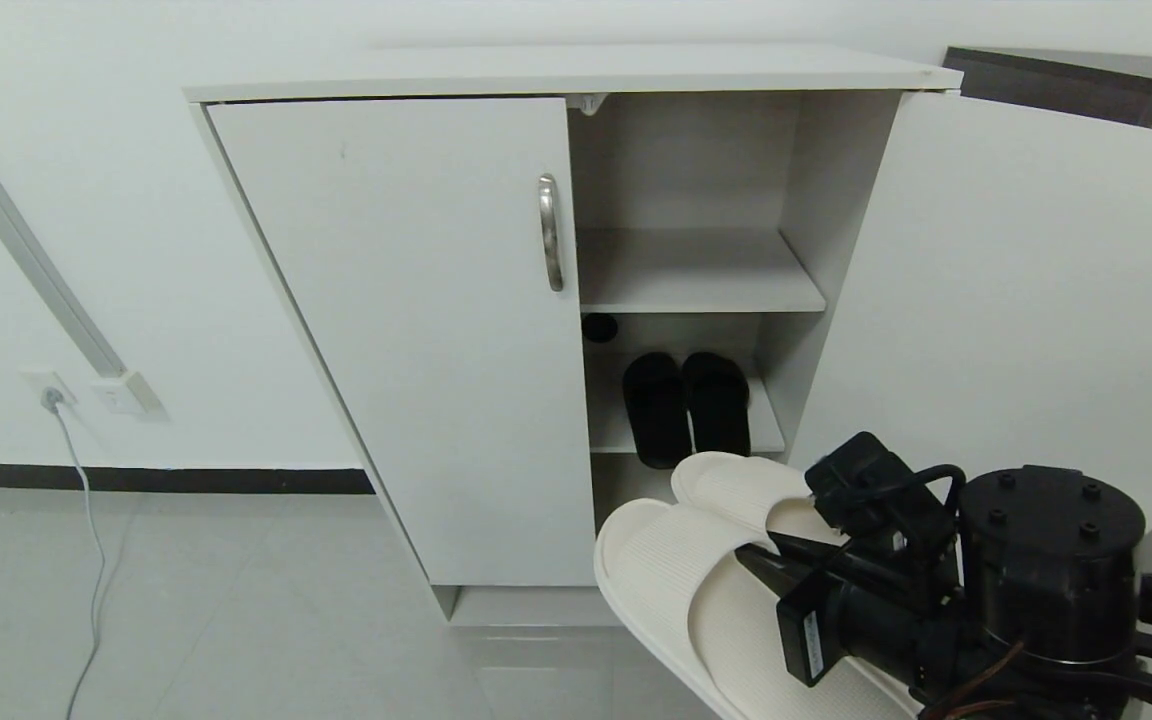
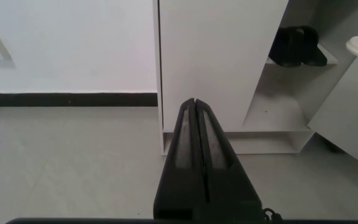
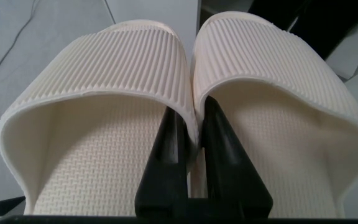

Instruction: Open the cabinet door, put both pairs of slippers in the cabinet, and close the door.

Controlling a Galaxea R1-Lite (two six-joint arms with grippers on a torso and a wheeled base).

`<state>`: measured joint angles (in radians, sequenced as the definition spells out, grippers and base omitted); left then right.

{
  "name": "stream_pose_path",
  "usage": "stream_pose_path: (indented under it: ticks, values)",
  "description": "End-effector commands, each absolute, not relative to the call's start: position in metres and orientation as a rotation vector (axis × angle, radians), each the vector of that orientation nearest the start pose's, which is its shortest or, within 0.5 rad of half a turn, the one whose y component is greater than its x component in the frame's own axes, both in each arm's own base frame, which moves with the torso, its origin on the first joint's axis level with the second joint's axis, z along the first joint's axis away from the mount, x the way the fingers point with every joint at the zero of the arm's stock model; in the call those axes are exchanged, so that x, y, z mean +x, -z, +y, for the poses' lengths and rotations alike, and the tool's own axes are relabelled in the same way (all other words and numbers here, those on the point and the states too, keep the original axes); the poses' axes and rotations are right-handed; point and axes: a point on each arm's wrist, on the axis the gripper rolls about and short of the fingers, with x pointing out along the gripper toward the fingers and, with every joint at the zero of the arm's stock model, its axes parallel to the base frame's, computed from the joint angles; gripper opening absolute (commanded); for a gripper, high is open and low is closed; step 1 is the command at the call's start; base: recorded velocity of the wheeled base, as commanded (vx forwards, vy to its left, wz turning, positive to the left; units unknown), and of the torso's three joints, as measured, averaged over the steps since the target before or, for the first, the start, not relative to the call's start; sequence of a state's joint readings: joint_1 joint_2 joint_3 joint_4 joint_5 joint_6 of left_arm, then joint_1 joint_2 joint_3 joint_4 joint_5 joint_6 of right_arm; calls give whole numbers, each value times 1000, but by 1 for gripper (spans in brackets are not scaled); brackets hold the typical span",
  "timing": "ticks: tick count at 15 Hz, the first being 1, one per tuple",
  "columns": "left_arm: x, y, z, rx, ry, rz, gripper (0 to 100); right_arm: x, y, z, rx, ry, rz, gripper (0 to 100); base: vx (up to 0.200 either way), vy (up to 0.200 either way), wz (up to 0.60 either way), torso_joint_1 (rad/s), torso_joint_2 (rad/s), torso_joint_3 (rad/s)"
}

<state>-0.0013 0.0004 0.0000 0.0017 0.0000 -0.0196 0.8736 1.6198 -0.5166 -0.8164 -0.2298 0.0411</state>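
Right gripper (image 3: 194, 121), jaws clamped on the white slippers' (image 3: 135, 68) touching inner edges, probably to carry both at once, before the open cabinet (image 1: 386, 300) holding black slippers (image 1: 686, 405); left gripper (image 2: 194, 107) jaws together.

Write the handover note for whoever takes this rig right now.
Left pincer: shut, empty, aimed at the cabinet.
Right pincer: shut on the white slippers, held before the open side.
Done: right door open; black slippers on a shelf inside.
Left: set the white slippers inside, close the door.
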Motion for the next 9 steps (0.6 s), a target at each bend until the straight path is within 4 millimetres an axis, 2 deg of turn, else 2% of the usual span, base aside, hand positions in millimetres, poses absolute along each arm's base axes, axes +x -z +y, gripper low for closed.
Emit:
stream_pose_path:
  ticks: [1, 5, 9]
  values:
    - [-23, -75, 0, -20, 2, 2, 0, 170, -150, 196, -108, -638, 254, 0, 0, 0, 0, 0, 0, 0]
    - [-23, -75, 0, -18, 2, 3, 0, 183, -138, 212, -109, -604, 207, 0, 0, 0, 0, 0, 0, 0]
    - [-23, -75, 0, -17, 3, 3, 0, 224, -127, 270, -84, -308, 163, 0, 0, 0, 0, 0, 0, 0]
